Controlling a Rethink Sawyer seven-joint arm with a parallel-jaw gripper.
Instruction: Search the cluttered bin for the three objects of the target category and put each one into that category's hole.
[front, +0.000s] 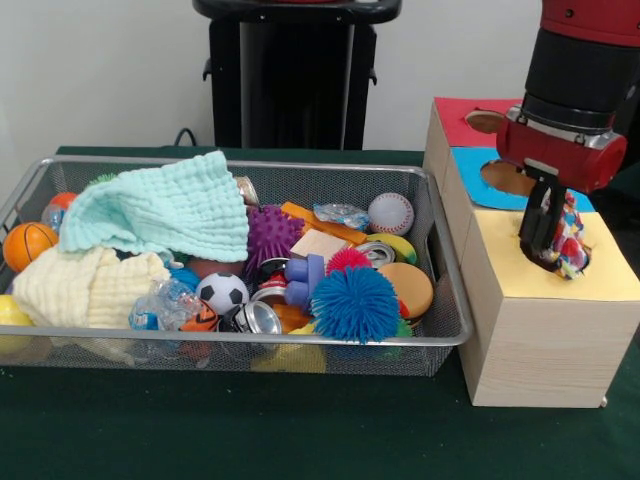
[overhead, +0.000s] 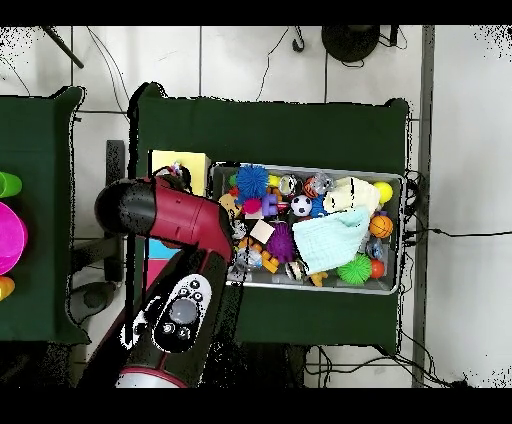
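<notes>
My gripper (front: 553, 238) hangs over the round hole in the yellow surround (front: 560, 280) on the pale wooden box. It is shut on a small white cloth piece with red, blue and yellow blotches (front: 571, 240), which hangs at the mouth of the hole. In the overhead view the red arm covers most of the gripper, and a bit of the cloth (overhead: 179, 172) shows at the yellow surround (overhead: 190, 160). The wire mesh bin (front: 300, 166) stands to the left of the box, full of toys. No other blotched cloth piece shows in it.
A mint-green waffle cloth (front: 165, 210) and a cream waffle cloth (front: 85, 285) cover the bin's left half. Balls, cans and a blue spiky ball (front: 355, 303) fill the rest. The blue-surround hole (front: 500, 180) and the red-surround hole (front: 470, 120) lie behind the yellow one.
</notes>
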